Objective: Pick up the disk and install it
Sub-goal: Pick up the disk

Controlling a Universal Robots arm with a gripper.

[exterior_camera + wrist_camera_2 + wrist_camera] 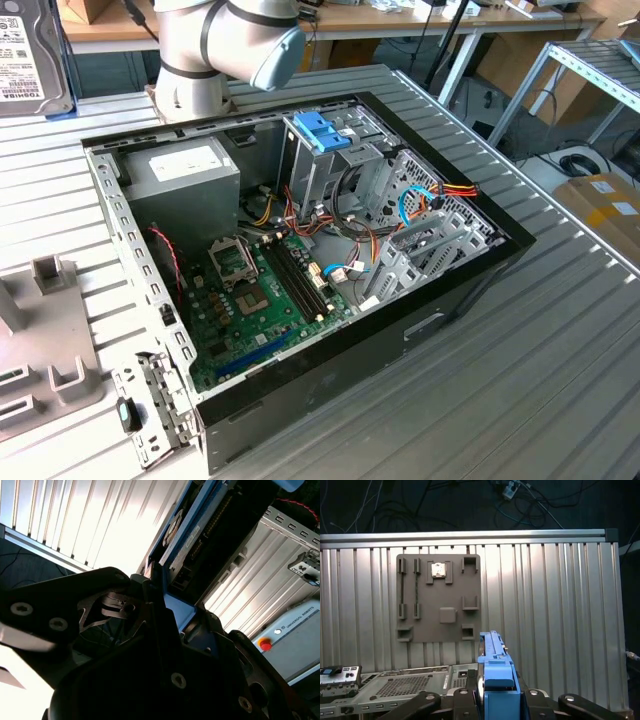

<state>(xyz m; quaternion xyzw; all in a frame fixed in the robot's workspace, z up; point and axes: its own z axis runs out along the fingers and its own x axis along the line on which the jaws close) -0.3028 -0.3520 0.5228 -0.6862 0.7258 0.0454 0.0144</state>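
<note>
Gripper (496, 700) clamps the disk (25, 60) edge-on, well apart from the open computer case (470, 275).

At the exterior view's far left the disk shows its white label with black print. A grey fixture plate (40, 340) lies near left on the ribbed metal table (560, 330). The case sits mid-scene, holding a white-stickered power supply (180, 172) and a blue handle (322, 132). In the first wrist view the black fingers (532, 700) press both sides of the disk's blue carrier frame.

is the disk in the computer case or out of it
Out. The tool is shut on the disk; in the exterior view the disk is outside the open computer case, at the exterior view's left.
</note>
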